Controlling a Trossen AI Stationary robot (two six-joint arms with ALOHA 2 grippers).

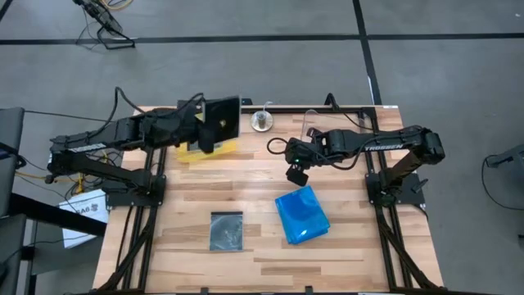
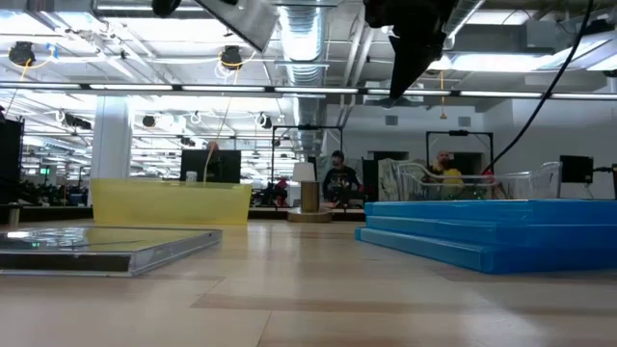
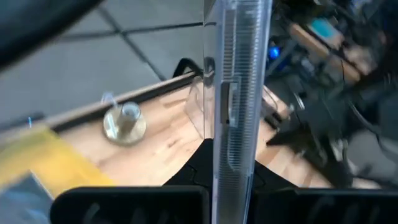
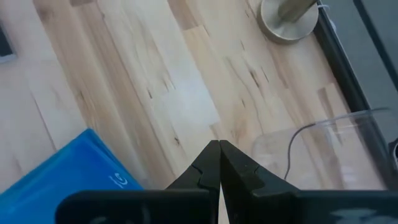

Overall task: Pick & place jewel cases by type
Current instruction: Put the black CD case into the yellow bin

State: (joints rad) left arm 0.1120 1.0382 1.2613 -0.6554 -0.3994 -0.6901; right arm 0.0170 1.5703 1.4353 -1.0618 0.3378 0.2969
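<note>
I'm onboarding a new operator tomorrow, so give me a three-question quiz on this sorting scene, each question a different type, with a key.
1. True or false: the left gripper is shut on a smoky grey-clear square plastic jewel case, held above the yellow translucent tray.
2. Multiple choice: the stack of bright translucent blue jewel cases lies A) inside the yellow tray, B) on the wooden table on the right arm's side, C) in the clear colourless plastic bin.
3. Fill in: the right gripper is shut and holds ____.

Key: 1 true; 2 B; 3 nothing.
</note>
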